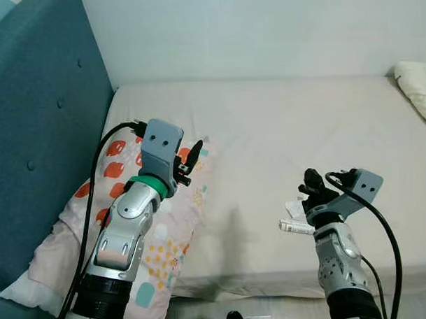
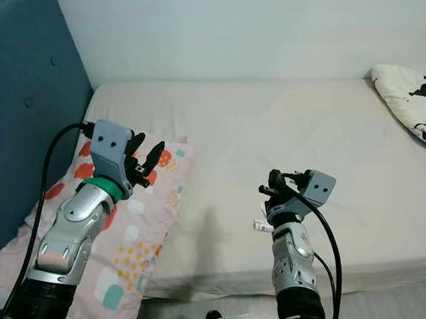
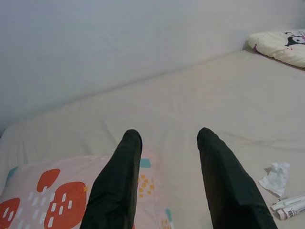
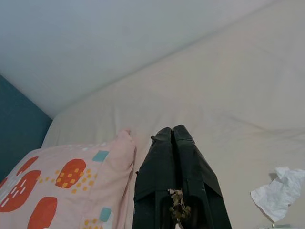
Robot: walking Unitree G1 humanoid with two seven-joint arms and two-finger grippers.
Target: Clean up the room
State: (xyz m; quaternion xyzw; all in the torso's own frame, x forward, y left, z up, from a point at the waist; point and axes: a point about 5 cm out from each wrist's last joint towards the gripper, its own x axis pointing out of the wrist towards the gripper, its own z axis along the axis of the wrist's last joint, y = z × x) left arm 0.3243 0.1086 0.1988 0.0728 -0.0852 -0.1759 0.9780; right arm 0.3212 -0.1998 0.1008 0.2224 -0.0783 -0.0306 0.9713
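A pink pillow (image 1: 167, 238) with red and orange patches lies at the left end of the cream bed (image 1: 282, 129), against the blue headboard. My left gripper (image 2: 148, 144) hovers open over the pillow's upper corner, nothing between its fingers (image 3: 119, 181). My right gripper (image 1: 310, 178) is shut above the bed's front edge. A small brownish scrap shows low between its fingers (image 4: 178, 207). Just beside it on the sheet lie a crumpled white tissue (image 4: 279, 193) and a white printed tube (image 1: 296, 227).
A second pillow (image 2: 407, 97) with a cartoon print rests at the bed's far right. The padded blue headboard (image 1: 37, 137) stands on the left, a pale wall behind. The mattress's front edge (image 1: 273, 283) drops to the floor below my arms.
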